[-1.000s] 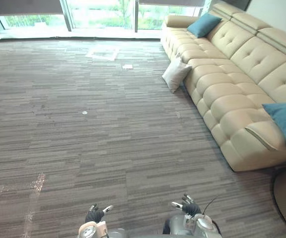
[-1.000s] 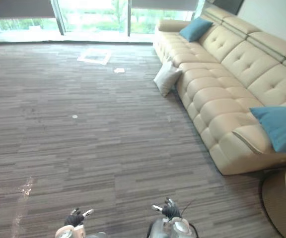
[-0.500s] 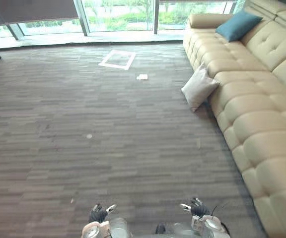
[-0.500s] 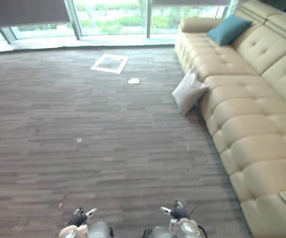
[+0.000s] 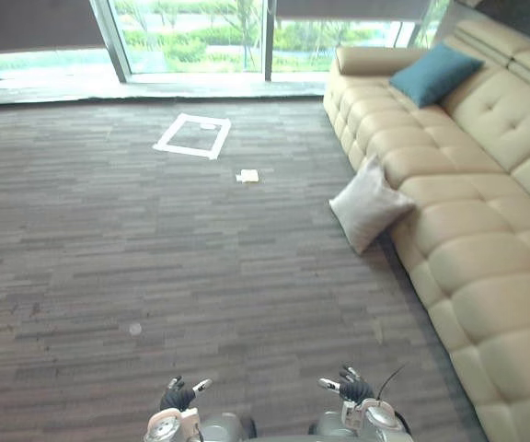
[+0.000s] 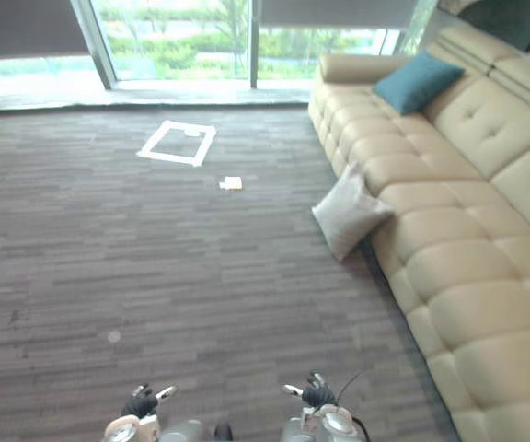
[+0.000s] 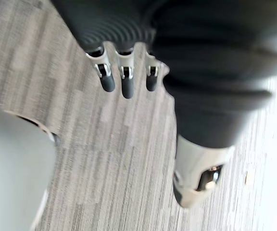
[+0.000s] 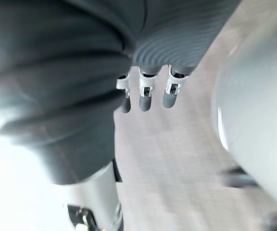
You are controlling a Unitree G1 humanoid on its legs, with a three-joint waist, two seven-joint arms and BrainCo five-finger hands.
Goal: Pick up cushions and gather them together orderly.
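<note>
Noted left hand [image 5: 180, 398] and right hand [image 5: 350, 389] low, fingers slack, empty, likely free for walking; well ahead-right of right hand, pale grey square fabric cushion [image 5: 368, 203] propped against beige tufted leather sofa [image 5: 486, 230], teal fabric cushion [image 5: 433, 74] beyond on seat.

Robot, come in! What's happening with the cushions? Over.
Left robot hand and right robot hand open, empty. Pale grey square cushion on carpet, leaning against beige leather sofa; teal cushion on its seat. White scrap lies off to the side.
</note>
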